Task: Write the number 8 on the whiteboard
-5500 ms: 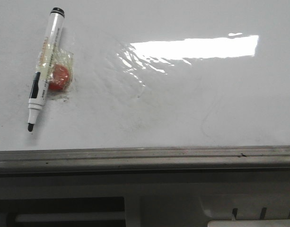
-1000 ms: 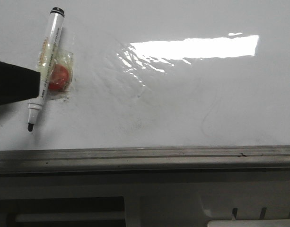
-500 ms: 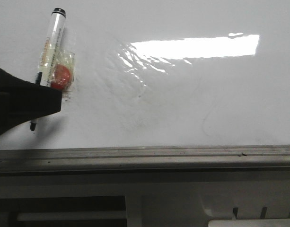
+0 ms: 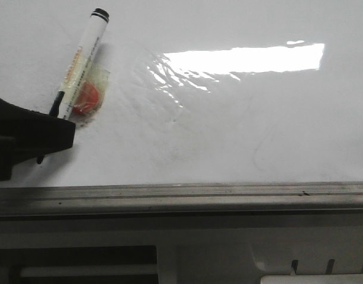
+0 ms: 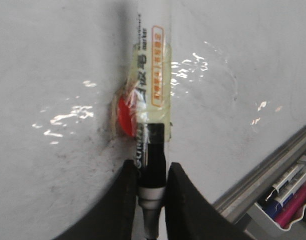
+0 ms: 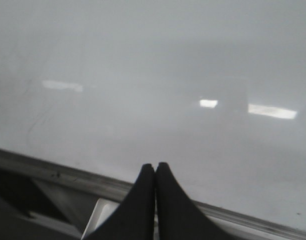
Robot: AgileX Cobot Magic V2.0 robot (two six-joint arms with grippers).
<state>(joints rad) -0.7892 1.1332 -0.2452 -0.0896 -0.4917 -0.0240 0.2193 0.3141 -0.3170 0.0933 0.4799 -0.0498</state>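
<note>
**A:** so what's being held right now? Nearest the camera a dark frame with compartments and a white tray's edge are seen, then the grey edge rail [image 4: 181,195] of the whiteboard [image 4: 240,136], then the left gripper [image 5: 152,192] low on the left side of the board.

**B:** the marker pen [image 5: 152,125] is pinched between the left gripper's two fingers [image 5: 118,205], at the dark collar just behind the nib. The right gripper [image 6: 154,175] is pressed together with nothing in it, parked over the rail and well apart from the pen.

**A:** and the pen's axis?

**B:** it's laid slanted, nib end inside the gripper, cap end [image 4: 100,13] pointed away and to the right, farther up the board. A red magnet [image 4: 86,97] is taped to the barrel, so some pull off the surface is probably needed.

**A:** number 8 anywhere?

**B:** none to be seen, only faint smudges. The open writing area is spread to the right of the left gripper, so that's the way the nib would likely be carried.
</note>
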